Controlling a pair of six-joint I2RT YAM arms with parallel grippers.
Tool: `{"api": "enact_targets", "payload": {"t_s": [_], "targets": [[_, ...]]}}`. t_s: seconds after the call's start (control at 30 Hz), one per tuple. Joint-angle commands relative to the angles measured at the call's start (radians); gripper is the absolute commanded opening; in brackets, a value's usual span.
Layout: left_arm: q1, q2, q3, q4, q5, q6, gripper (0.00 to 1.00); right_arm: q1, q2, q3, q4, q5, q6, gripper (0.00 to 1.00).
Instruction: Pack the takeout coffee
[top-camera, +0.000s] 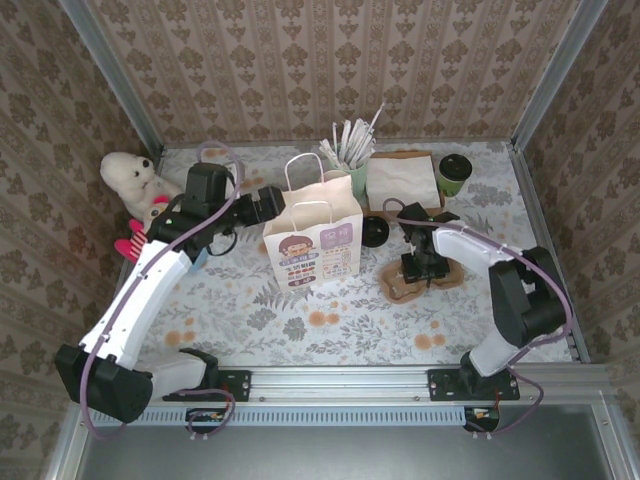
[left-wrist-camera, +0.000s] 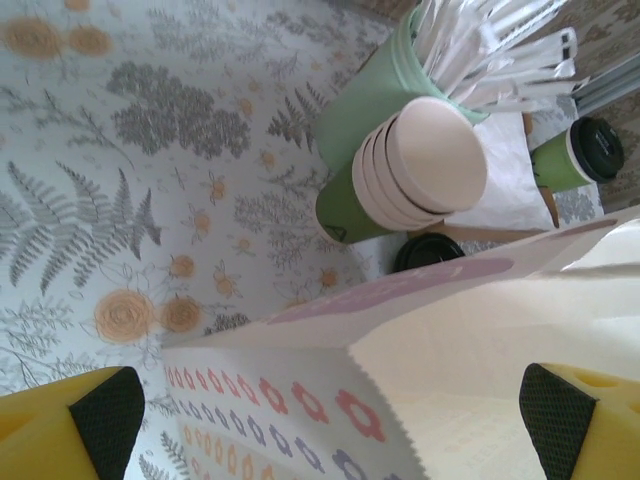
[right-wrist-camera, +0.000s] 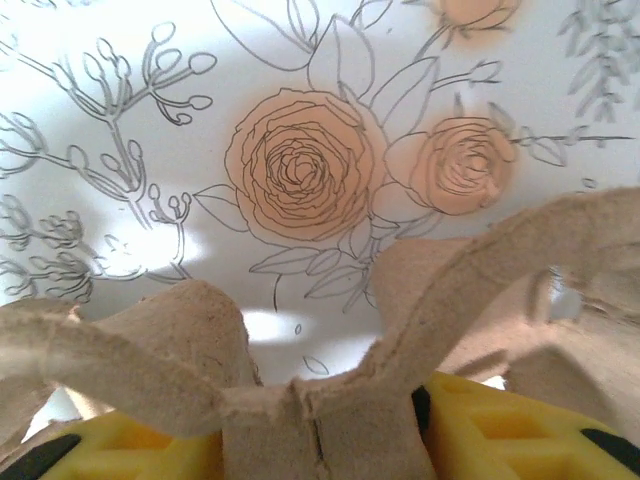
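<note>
The paper bag (top-camera: 313, 235) stands mid-frame on the tabletop (top-camera: 300, 315). Behind it is the straw holder (top-camera: 357, 182). To its right come a napkin stack (top-camera: 402, 180), then the takeout coffee (top-camera: 453, 176). The cup carrier (top-camera: 395, 290) lies right of the bag, and a plush toy (top-camera: 135, 185) sits upper left.

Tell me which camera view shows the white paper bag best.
The top external view: the white paper bag stands whole there, handles and printed front visible. The left wrist view gives a close look at its serrated top edge, between the fingers of the open left gripper.
</note>
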Motion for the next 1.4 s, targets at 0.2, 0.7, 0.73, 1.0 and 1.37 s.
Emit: {"api": "enact_targets", "payload": {"t_s": [0.2, 0.7, 0.73, 1.0, 1.37], "targets": [[0.01, 0.06, 0.14, 0.119, 0.079, 0.341, 1.0, -0.002, -0.264, 0.099, -0.093, -0.014, 0.023, 0.45], [-0.046, 0.414, 0.536, -0.053, 0.389, 0.691, 0.71, -0.104, -0.298, 0.622, -0.178, -0.441, 0.174, 0.44], [-0.046, 0.412, 0.529, -0.033, 0.409, 0.684, 0.64, -0.104, -0.292, 0.637, -0.167, -0.466, 0.182, 0.44], [-0.04, 0.434, 0.544, -0.011, 0.541, 0.589, 0.33, -0.072, -0.226, 0.713, 0.069, -0.711, 0.318, 0.42], [-0.124, 0.441, 0.565, 0.041, 0.606, 0.364, 0.12, 0.04, -0.111, 0.777, 0.242, -0.831, 0.422, 0.43]]}}
